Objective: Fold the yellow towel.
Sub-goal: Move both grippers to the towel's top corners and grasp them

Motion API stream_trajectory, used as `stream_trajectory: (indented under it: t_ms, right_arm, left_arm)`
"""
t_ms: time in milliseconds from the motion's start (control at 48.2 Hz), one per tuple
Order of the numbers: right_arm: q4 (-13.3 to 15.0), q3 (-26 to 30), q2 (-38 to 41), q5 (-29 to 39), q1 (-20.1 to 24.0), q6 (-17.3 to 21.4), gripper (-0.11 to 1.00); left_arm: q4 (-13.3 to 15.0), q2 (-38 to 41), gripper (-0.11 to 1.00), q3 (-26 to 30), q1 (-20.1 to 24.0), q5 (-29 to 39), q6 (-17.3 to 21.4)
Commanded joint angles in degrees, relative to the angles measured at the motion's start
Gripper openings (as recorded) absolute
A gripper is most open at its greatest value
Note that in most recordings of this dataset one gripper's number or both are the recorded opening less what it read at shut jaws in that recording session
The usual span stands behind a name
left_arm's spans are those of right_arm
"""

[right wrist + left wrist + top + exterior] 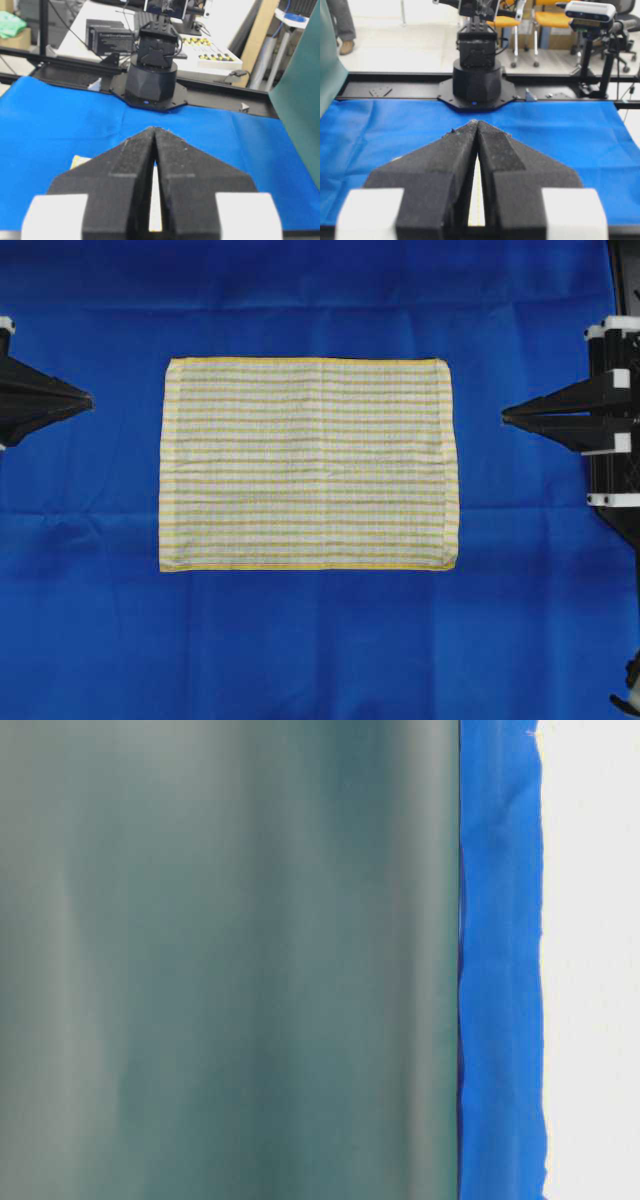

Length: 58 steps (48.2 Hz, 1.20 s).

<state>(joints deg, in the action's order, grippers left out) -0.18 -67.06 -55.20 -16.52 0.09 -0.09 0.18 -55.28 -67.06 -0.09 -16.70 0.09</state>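
The left gripper (88, 399) sits at the left edge of the blue cloth (300, 640), jaws pressed together on nothing, tips pointing toward the middle. The towel (308, 464) lies flat and fully spread at the centre of the cloth, long sides running left to right, corners square, apart from both grippers. The right gripper (506, 416) sits at the right edge, jaws likewise pressed together and empty.

Only the overhead view shows the whole towel. The left wrist view (477, 123) shows a sliver of it between the closed fingers, with the opposite arm's base (476, 82) beyond. The right wrist view (154, 130) shows one towel corner (80, 161) left of the fingers. The table-level view shows only a blurred green sheet (230, 960), a strip of blue cloth and a white surface along the right side.

Bare blue cloth surrounds the towel on all four sides.
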Motion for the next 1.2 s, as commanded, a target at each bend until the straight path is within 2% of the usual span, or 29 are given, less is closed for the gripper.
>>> stream_trajectory:
  t_ms: [0, 228, 540, 581, 643, 809, 851, 892, 1017, 1100, 1183]
  right_arm:
    - [0.0, 1.05, 0.44, -0.53, -1.14, 0.18, 0.0]
    - [-0.79, 2.29, 3.08, 4.13, -6.68, 0.44, 0.0]
    - [-4.92, 1.58, 12.3, 5.01, -16.44, 0.35, 0.01]
    - [-5.45, 1.58, 14.68, 5.1, -17.67, 0.44, 0.05]
    - [-5.89, 1.58, 17.67, 5.1, -19.16, 0.35, 0.19]
    - [-6.59, 1.76, 27.16, 4.31, -22.41, 0.35, 0.69]
    - [-6.77, 1.85, 29.44, 3.69, -23.12, 0.35, 0.76]
    - [-6.77, 1.93, 31.73, 2.99, -23.73, 0.35, 0.74]
    - [-7.29, 2.11, 38.23, 0.35, -25.75, 0.35, 0.65]
    - [-7.65, 2.29, 41.48, -0.79, -26.89, 0.35, 0.65]
    - [-7.73, 2.64, 44.12, -1.49, -27.77, 0.35, 0.65]
  left_arm:
    - [1.76, 0.79, 0.0, 1.14, 0.53, 0.7, 1.05]
    - [2.11, 2.64, 0.0, 0.79, 4.66, 1.49, 1.49]
    - [2.11, 15.12, 0.01, 0.79, 12.57, 0.26, 2.02]
    - [2.11, 17.05, 0.04, 0.79, 13.36, -0.35, 2.11]
    - [2.11, 19.86, 0.16, 0.79, 14.24, -1.76, 2.11]
    - [2.11, 27.77, 0.66, 0.62, 16.44, -6.59, 2.11]
    - [2.11, 30.32, 0.76, 0.62, 17.31, -8.0, 2.11]
    - [2.11, 32.61, 0.84, 0.7, 18.02, -9.05, 2.11]
    - [2.11, 39.46, 0.77, 0.97, 19.86, -12.04, 2.11]
    - [2.11, 44.12, 0.72, 1.41, 21.09, -14.15, 2.11]
    - [2.11, 48.25, 0.71, 2.02, 22.41, -16.17, 2.11]
